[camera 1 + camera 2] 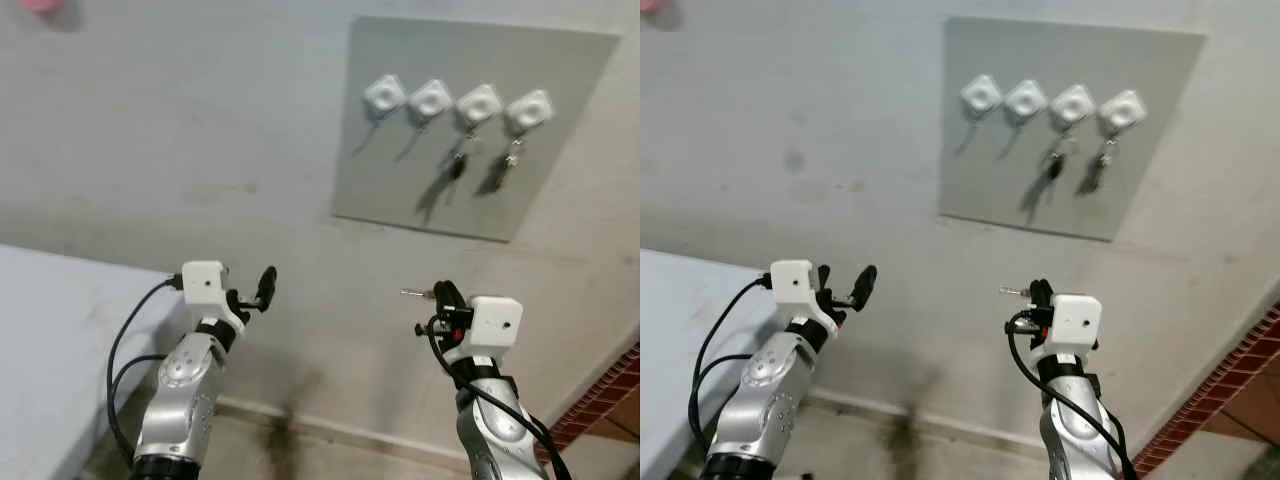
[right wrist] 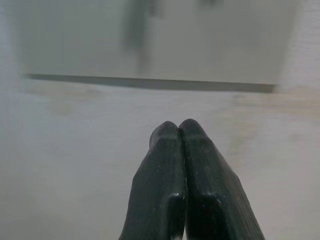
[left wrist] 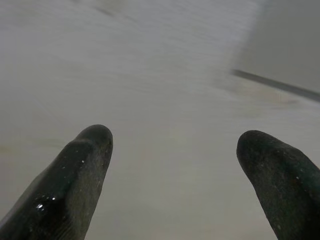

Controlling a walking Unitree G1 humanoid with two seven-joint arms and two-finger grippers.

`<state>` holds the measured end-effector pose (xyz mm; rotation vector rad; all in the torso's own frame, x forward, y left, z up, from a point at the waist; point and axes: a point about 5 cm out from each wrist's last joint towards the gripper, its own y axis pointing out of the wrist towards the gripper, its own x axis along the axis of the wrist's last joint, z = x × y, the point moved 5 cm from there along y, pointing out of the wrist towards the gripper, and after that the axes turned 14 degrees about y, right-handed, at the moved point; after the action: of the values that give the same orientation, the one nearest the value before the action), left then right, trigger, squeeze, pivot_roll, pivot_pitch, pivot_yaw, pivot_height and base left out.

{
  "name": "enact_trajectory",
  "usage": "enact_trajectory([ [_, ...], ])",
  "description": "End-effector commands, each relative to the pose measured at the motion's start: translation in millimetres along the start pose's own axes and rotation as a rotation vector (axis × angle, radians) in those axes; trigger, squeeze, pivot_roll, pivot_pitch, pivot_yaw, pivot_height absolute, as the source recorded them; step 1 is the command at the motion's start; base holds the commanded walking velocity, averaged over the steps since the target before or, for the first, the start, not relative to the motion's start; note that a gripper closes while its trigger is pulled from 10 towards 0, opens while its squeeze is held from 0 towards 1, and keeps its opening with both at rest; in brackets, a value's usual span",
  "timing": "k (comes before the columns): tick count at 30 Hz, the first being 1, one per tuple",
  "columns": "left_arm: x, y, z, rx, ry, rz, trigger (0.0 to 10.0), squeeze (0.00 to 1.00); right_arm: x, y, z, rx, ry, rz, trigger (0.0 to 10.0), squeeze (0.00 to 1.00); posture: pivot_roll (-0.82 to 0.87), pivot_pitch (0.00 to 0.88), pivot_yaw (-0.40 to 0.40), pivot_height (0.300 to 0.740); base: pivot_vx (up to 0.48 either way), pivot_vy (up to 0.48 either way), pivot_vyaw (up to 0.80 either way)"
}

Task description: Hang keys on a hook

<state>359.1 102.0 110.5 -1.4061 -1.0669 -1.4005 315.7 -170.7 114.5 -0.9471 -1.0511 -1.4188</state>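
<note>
Landmark = grey hook board [image 1: 400, 180] on the wall.

- 4 white hooks [image 1: 385, 96] in a row across the board's upper part. Going from board's left edge: hook 1 and hook 2 [image 1: 430, 99] are bare, hook 3 [image 1: 479, 103] and hook 4 [image 1: 529, 109] each carry a dark set of keys [image 1: 457, 163], second set [image 1: 512, 155] hanging straight down against the board, shadows beside them.
- R gripper [image 1: 436, 292] sits below the board, under its lower edge, roughly beneath hooks 2–3, pointing up at the wall. Wrist cam: fingers [image 2: 165, 165] pressed fully together, tips touching, no gap. Head cams show a small silvery metal piece [image 1: 411, 293] sticking out sideways at the fingertips, toward the L arm. Looks key-like but too small to confirm; can't tell if it's actually pinched betw the fingers.
- L gripper [image 1: 262, 288] is below and well left of the board, past its left edge, at abt the same height as the R one. Fingers [image 3: 85, 170] spread wide, nothing betw them, just wall behind. Board's lower edge shows in a corner of the L wrist view, blurred.
- White tabletop [image 1: 50, 340] far below-left of the board, next to the L arm. Black cable [image 1: 125, 340] loops along that arm.
- Red brick strip [image 1: 600, 400] low and right of the board, near the floor.
- Dark scuff on the wall base below the board, betw the two arms.
</note>
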Motion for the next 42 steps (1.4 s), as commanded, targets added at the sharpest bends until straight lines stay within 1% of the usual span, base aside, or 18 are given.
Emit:
enact_trajectory([
  [1,5.6,0.2,10.8,0.029,0.026,-0.006,10.0,0.0,6.1,3.3,8.9,0.019,0.013,-0.025,10.0,0.0,-0.01,0.01,-0.026,0.74,0.251,0.0,0.0],
  [4,5.5,0.1,9.7,0.028,0.016,-0.011,10.0,0.0,5.6,3.2,9.1,0.02,0.012,-0.022,10.0,0.0,0.0,0.011,-0.028,0.74,0.0,0.0,0.0],
  [7,6.1,0.2,9.3,0.026,0.026,-0.016,10.0,0.0,4.7,3.1,9.7,0.025,0.011,-0.017,10.0,0.0,0.0,0.012,-0.03,0.74,0.0,0.0,0.0],
  [11,9.6,0.9,4.5,-0.005,0.024,-0.032,10.0,0.0,4.6,3.7,10.1,0.029,0.01,-0.014,10.0,0.0,0.0,0.012,-0.032,0.74,0.0,0.0,0.0],
  [12,12.9,1.2,0.4,-0.029,0.047,-0.046,10.0,0.0,4.3,4.5,11.5,0.04,0.01,-0.01,10.0,0.0,0.0,0.014,-0.033,0.74,0.0,0.0,0.0],
  [13,12.9,1.2,0.4,-0.029,0.047,-0.046,10.0,0.0,4.3,4.5,11.5,0.04,0.01,-0.01,10.0,0.0,0.0,0.014,-0.033,0.74,0.0,0.0,0.0],
  [15,20.2,3.4,-15.4,-0.109,0.064,-0.07,10.0,0.0,7.3,8.8,18.5,0.082,0.002,-0.013,10.0,0.0,0.0,0.013,-0.035,0.74,0.0,0.0,0.0],
  [16,20.8,3.6,-16.7,-0.116,0.065,-0.073,10.0,0.0,7.5,9.2,19.0,0.084,0.002,-0.013,10.0,0.0,0.0,0.013,-0.035,0.74,0.0,0.0,0.0],
  [18,27.3,4.0,-26.7,-0.165,0.072,-0.096,10.0,0.0,10.0,12.9,22.6,0.105,0.002,-0.017,10.0,0.0,0.0,0.013,-0.036,0.74,0.0,0.0,0.0],
  [20,32.8,5.2,-33.4,-0.191,0.08,-0.111,10.0,0.0,12.7,16.0,29.8,0.149,0.015,-0.011,10.0,0.0,0.0,0.013,-0.034,0.74,0.0,0.0,0.0],
  [23,44.0,6.4,-43.2,-0.231,0.081,-0.142,10.0,0.0,24.0,21.6,40.1,0.189,0.014,-0.035,10.0,0.0,-0.01,0.013,-0.035,0.74,0.0,0.0,0.0],
  [26,52.1,6.6,-49.0,-0.254,0.083,-0.164,10.0,0.0,33.8,25.8,46.7,0.209,0.0,-0.068,10.0,0.0,-0.01,0.011,-0.033,0.74,0.0,0.0,0.0],
  [29,62.2,6.4,-55.4,-0.277,0.083,-0.188,10.0,0.0,45.1,31.1,53.6,0.232,0.038,-0.09,10.0,0.0,-0.01,0.011,-0.036,0.74,0.0,0.0,0.0],
  [33,68.6,6.0,-60.9,-0.298,0.086,-0.2,10.0,0.0,61.6,40.1,64.3,0.271,0.048,-0.131,10.0,0.0,-0.01,0.006,-0.036,0.74,0.0,0.0,0.0],
  [37,75.4,6.2,-64.6,-0.313,0.086,-0.213,10.0,0.0,72.7,49.2,69.9,0.285,0.048,-0.161,10.0,0.0,-0.01,0.001,-0.035,0.74,0.0,0.0,0.0],
  [42,83.8,6.3,-68.3,-0.331,0.088,-0.23,10.0,0.0,86.5,60.4,70.1,0.291,0.04,-0.196,10.0,0.0,0.0,0.0,-0.036,0.74,0.0,0.0,0.0],
])
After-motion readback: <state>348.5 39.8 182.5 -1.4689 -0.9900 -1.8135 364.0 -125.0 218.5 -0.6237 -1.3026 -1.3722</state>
